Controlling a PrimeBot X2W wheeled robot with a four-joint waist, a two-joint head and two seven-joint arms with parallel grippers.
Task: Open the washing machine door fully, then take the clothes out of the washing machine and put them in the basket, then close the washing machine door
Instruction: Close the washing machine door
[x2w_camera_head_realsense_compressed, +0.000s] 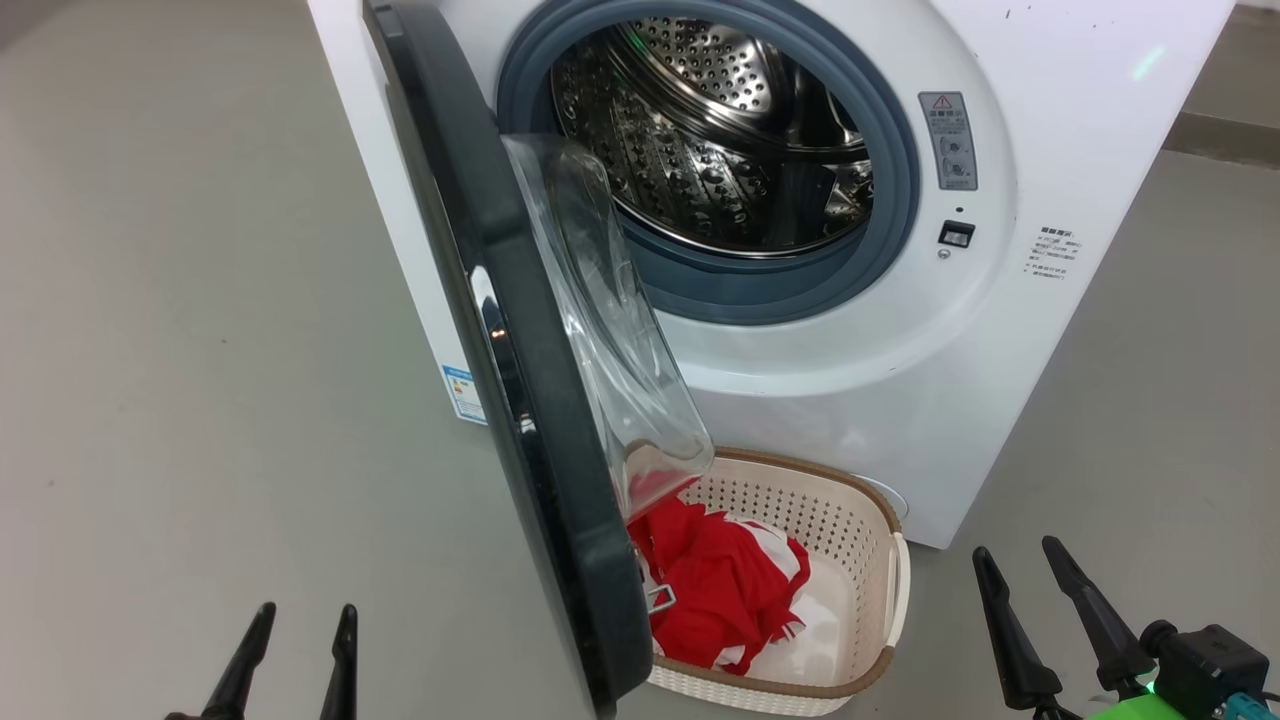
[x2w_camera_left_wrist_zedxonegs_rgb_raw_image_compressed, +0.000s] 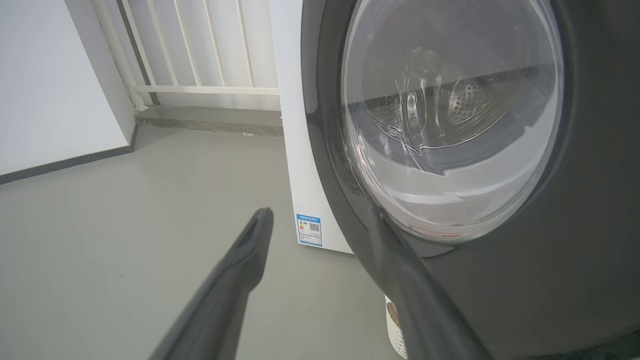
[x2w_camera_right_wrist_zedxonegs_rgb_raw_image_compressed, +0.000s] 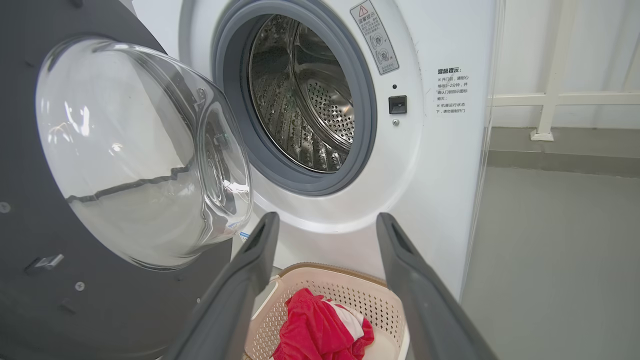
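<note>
Washing machine (x2w_camera_head_realsense_compressed: 1050, 150) stood on the floor (x2w_camera_head_realsense_compressed: 150, 300), its drum (x2w_camera_head_realsense_compressed: 700, 150) showing only bare steel, so the unloading looked done. The washing machine door (x2w_camera_head_realsense_compressed: 520, 380) hung wide open; closing it seemed the one step remaining. The basket (x2w_camera_head_realsense_compressed: 880, 590) sat on the floor at the machine's front foot, just beside the door's lower edge, holding the red clothes (x2w_camera_head_realsense_compressed: 720, 590). The left gripper (x2w_camera_head_realsense_compressed: 308, 610) and right gripper (x2w_camera_head_realsense_compressed: 1015, 548) hovered low, fingers apart, holding nothing.

Basket (x2w_camera_head_realsense_compressed: 832, 518) half behind door (x2w_camera_head_realsense_compressed: 520, 400)
</note>
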